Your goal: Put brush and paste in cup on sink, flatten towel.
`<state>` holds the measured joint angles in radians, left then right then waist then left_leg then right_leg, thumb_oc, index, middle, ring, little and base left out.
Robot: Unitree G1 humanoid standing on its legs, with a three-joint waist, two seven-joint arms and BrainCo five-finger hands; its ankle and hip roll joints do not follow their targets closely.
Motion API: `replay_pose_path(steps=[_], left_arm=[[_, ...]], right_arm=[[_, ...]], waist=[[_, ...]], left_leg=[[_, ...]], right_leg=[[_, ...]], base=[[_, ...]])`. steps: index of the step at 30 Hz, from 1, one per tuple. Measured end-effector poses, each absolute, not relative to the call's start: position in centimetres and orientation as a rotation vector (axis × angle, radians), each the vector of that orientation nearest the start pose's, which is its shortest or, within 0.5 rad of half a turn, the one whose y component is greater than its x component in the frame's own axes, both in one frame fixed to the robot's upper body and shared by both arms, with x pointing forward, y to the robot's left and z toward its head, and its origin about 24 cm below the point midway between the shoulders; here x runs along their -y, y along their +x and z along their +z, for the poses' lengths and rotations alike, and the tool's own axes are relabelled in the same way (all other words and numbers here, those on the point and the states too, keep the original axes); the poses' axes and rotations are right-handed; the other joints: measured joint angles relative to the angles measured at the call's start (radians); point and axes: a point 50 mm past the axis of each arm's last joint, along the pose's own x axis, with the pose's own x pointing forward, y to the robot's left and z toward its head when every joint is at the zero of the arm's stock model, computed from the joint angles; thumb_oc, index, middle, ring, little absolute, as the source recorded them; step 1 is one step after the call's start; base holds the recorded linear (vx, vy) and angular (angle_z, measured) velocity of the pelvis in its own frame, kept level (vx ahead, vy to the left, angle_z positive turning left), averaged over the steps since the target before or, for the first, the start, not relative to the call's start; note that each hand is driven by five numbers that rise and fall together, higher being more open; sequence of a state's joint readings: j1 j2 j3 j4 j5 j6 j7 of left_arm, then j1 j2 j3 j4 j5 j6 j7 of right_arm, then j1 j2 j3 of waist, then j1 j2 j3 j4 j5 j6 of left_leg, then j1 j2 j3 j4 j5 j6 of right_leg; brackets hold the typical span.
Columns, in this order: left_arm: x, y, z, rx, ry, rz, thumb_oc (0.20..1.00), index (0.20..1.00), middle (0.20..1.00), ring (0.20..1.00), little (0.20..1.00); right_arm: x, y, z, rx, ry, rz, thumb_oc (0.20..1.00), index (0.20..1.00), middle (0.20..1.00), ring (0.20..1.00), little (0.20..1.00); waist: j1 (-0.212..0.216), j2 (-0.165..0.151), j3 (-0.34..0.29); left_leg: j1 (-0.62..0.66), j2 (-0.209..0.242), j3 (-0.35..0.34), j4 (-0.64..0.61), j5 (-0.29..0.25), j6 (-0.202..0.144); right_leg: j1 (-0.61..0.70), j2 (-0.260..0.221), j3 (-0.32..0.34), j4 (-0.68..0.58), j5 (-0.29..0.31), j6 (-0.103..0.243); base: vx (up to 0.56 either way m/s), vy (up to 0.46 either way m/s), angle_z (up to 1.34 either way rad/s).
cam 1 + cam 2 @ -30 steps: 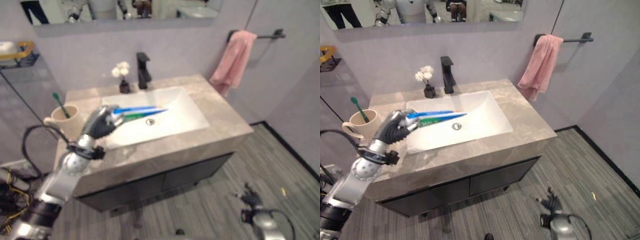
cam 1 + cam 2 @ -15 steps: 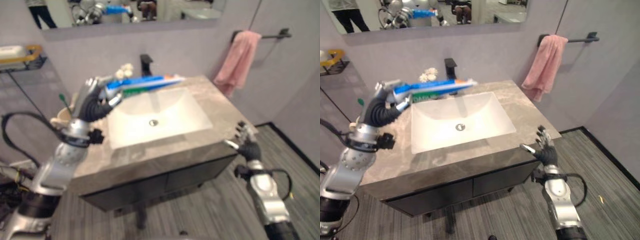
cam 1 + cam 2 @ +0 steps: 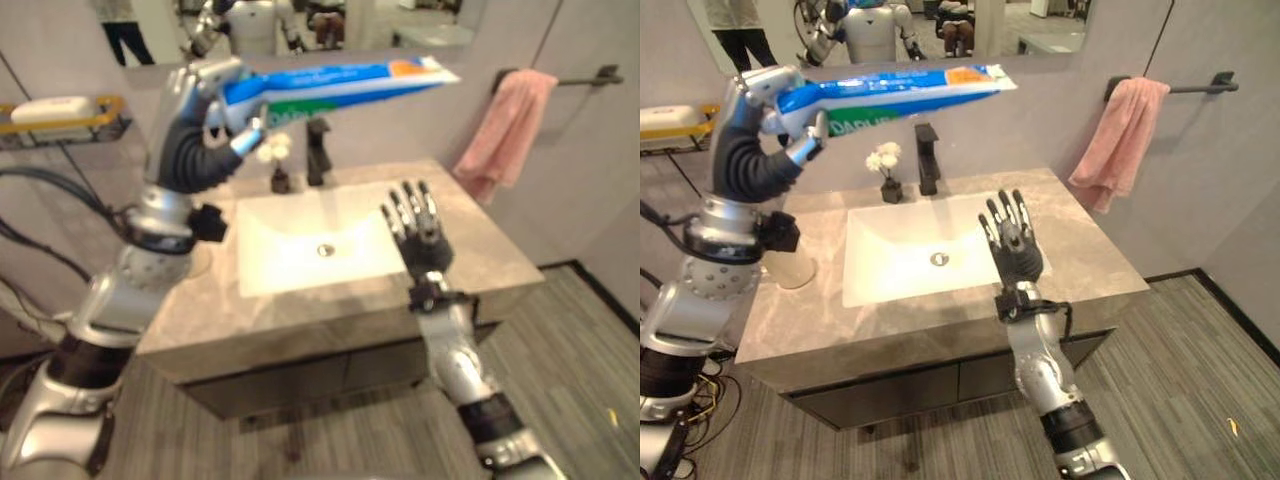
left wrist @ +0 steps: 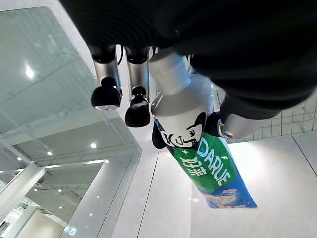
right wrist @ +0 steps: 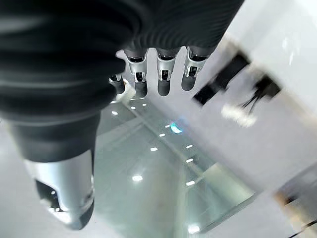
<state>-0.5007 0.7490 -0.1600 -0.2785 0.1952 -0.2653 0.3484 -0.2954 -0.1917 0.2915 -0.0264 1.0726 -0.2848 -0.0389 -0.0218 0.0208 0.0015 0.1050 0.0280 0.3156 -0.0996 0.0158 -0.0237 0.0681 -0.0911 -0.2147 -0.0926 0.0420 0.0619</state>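
Blue-and-green toothpaste tube (image 3: 890, 95), clamped in left hand (image 3: 755, 130), now lifted high above the sink (image 3: 900, 265); right hand (image 3: 1012, 240) risen, fingers spread empty; cup (image 3: 790, 268) delivery pending.

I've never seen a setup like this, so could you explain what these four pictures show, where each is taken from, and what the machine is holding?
This is a humanoid robot with two arms in a bathroom. The two wide pictures come from a stereo camera on its head, looking down at a sink set in a stone counter. The two close-up pictures come from cameras on its wrists, looking along each hand.

The left hand is raised high, its fingers curled round a blue and green toothpaste tube; the left wrist view shows that tube from very close. The right hand is held up open over the sink, holding nothing.

On the counter stand a black tap, a little vase of white flowers and a pale cup, partly hidden behind the left arm. A pink towel hangs bunched on a wall bar.
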Motion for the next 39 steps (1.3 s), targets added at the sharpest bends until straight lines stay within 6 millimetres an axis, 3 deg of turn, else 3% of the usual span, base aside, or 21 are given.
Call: replay_pose_path(steps=[11,19,24,39], left_arm=[[-16.2,26.0,26.4,1.137,0.704,0.019,0.2,0.2,0.2,0.2,0.2],[-16.2,26.3,26.1,1.113,0.626,0.009,0.2,0.2,0.2,0.2,0.2],[-15.7,26.4,25.3,1.075,0.435,-0.027,0.2,0.2,0.2,0.2,0.2],[-16.2,26.6,22.5,0.933,0.376,-0.105,0.2,0.2,0.2,0.2,0.2]], right_arm=[[6.4,29.2,17.3,0.413,0.913,0.587,1.0,1.0,1.0,1.0,1.0],[5.4,28.6,19.3,0.474,0.907,0.674,1.0,1.0,1.0,1.0,1.0],[5.1,28.7,20.1,0.495,0.893,0.698,1.0,1.0,1.0,1.0,1.0],[4.3,28.6,23.1,0.608,0.847,0.767,1.0,1.0,1.0,1.0,1.0]], waist=[[0.02,0.007,-0.005],[0.032,0.012,-0.022],[0.036,0.011,-0.023],[0.054,-0.002,-0.016]], left_leg=[[-0.005,0.0,0.001,0.0,0.0,0.0],[-0.019,-0.002,0.0,0.0,0.0,0.0],[-0.034,-0.001,0.001,0.0,0.0,0.0],[-0.031,0.004,0.002,0.0,0.0,0.0]], right_leg=[[-0.005,0.0,0.003,0.0,-0.002,-0.002],[-0.021,0.0,0.004,0.0,-0.001,-0.001],[-0.037,0.0,0.007,0.0,-0.001,-0.001],[-0.034,0.004,0.007,0.0,-0.001,-0.001]], base=[[0.01,0.004,0.0],[0.02,0.013,0.0],[0.03,0.008,-0.02],[0.02,-0.005,0.01]])
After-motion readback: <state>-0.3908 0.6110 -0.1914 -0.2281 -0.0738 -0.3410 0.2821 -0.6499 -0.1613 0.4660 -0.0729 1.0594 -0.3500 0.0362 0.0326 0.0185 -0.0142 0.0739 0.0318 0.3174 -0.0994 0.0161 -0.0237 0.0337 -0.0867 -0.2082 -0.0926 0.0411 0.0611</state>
